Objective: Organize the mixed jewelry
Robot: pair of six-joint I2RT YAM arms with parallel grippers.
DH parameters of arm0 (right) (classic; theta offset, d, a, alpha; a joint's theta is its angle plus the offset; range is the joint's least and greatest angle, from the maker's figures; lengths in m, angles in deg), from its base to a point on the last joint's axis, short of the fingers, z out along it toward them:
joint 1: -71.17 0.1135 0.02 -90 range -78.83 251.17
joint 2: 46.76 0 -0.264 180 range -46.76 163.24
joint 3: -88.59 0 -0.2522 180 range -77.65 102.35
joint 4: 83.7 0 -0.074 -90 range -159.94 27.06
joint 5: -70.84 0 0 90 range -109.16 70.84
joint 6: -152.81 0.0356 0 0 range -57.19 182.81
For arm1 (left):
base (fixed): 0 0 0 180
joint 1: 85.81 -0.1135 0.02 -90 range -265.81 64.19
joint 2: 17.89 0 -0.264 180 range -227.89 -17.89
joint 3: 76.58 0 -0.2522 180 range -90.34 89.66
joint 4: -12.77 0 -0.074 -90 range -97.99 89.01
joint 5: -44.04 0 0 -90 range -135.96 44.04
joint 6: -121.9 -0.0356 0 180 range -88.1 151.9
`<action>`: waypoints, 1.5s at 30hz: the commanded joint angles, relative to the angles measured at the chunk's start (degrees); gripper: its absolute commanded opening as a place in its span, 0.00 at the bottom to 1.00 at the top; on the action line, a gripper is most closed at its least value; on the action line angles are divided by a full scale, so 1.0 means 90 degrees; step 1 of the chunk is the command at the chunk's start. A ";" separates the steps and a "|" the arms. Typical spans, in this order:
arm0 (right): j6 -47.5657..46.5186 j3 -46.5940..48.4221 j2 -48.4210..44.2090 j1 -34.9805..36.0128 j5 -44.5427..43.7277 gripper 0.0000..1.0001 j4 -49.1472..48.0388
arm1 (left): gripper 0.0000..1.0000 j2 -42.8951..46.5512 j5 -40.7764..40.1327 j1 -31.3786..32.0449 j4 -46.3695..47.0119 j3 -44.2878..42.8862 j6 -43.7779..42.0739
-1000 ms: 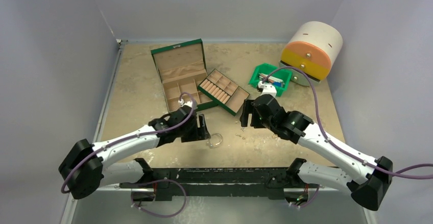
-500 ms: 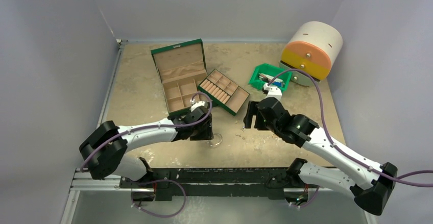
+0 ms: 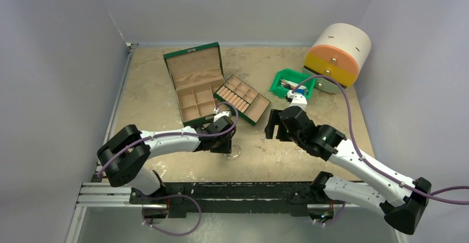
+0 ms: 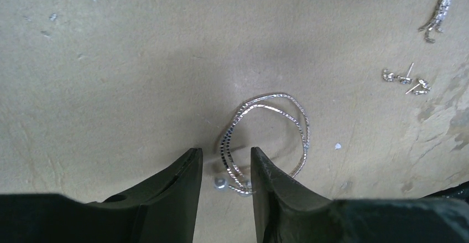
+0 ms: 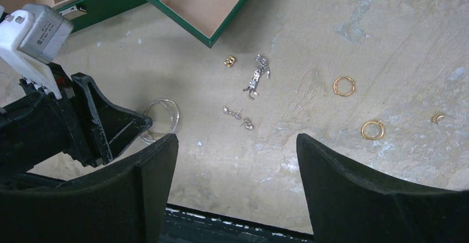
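Observation:
A thin silvery bangle (image 4: 272, 122) of two loops lies flat on the table; it also shows in the top view (image 3: 236, 153) and the right wrist view (image 5: 161, 117). My left gripper (image 4: 225, 153) is partly open, closing and low over it, its jaws straddling the bangle's near end without touching it. My right gripper (image 5: 236, 139) is wide open and empty, above the table. Below it lie a gold stud (image 5: 229, 61), a silvery chain trinket (image 5: 255, 78), a pair of small silvery earrings (image 5: 239, 117), two gold rings (image 5: 343, 86) (image 5: 372, 129) and a small gold piece (image 5: 439, 119).
An open green box with tan compartments (image 3: 194, 82) stands at the back, its lift-out tray (image 3: 242, 100) beside it. A green plastic bin (image 3: 292, 83) and a round white, orange and yellow drawer unit (image 3: 337, 55) stand at the back right.
My left arm has lowered its gripper over the bangle, and its jaws are closing. My right arm has drifted slightly back and right.

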 commanded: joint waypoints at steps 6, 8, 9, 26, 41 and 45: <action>0.0130 0.0030 0.0043 0.0020 -0.0186 0.81 0.0085 | 0.33 -0.0480 -0.0310 0.0410 -0.0231 -0.0521 -0.0222; 0.0137 0.0011 0.0025 0.0021 -0.0183 0.81 0.0078 | 0.30 -0.0615 -0.0412 0.0480 -0.0383 -0.0629 -0.0231; 0.0133 0.0011 0.0015 0.0022 -0.0187 0.81 0.0085 | 0.29 -0.0672 -0.0484 0.0520 -0.0472 -0.0697 -0.0229; 0.0109 0.0046 0.0012 0.0017 -0.0188 0.81 0.0078 | 0.00 -0.0782 -0.1224 0.0822 -0.1146 -0.0974 -0.0148; 0.0176 0.0125 -0.0032 0.0022 -0.0199 0.81 0.0194 | 0.00 0.0135 -0.1334 0.0806 -0.1536 -0.1494 -0.0248; 0.0246 0.0135 -0.0031 0.0022 -0.0185 0.81 0.0232 | 0.00 0.0341 -0.1485 0.0722 -0.1958 -0.1819 -0.0452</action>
